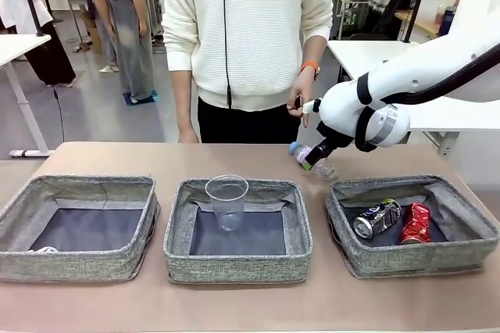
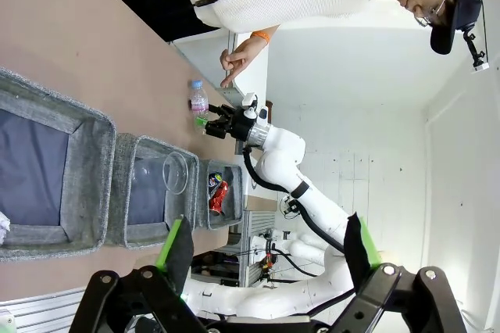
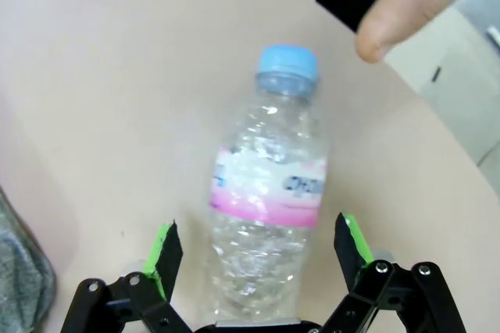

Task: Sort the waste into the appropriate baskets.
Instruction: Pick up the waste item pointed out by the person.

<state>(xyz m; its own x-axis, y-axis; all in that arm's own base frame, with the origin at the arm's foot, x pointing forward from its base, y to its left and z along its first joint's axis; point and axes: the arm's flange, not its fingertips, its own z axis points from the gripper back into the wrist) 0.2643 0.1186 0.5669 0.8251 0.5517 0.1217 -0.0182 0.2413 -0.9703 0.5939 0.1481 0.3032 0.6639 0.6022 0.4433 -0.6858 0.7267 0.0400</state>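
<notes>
- Behind the right basket [image 1: 414, 225], your right gripper [image 1: 315, 158] hangs low over the table [image 1: 117, 157] with its jaws spread wide, one on each side of the bottle [image 1: 311, 160].
- From the right wrist, the bottle [image 3: 269, 192] lies on the table between the green pads [image 3: 164, 259], blue cap pointing away, pink label across its middle. The pads stand apart from its sides; whether the bottle's base touches the palm, you cannot tell.
- Your left gripper [image 2: 266, 251] is open and holds nothing, seen from its own wrist high above the table.
- Right basket: a red can [image 1: 416, 223] and a blue-silver can [image 1: 376, 217] lie side by side on its dark bottom, red to the right.
- Middle basket [image 1: 238, 231]: a clear cup [image 1: 227, 202] stands upright inside, toward the far wall.
- Left basket [image 1: 78, 227]: a scrap of white paper [image 1: 45, 250] shows at the near left corner, mostly hidden by the rim.
- Far side: a person in a white sweater [image 1: 250, 28] stands at the table. One hand [image 1: 301, 94], with an orange wristband, hangs just above and behind the right gripper; the right wrist view shows a fingertip [image 3: 391, 24] near the bottle cap, not touching it.
</notes>
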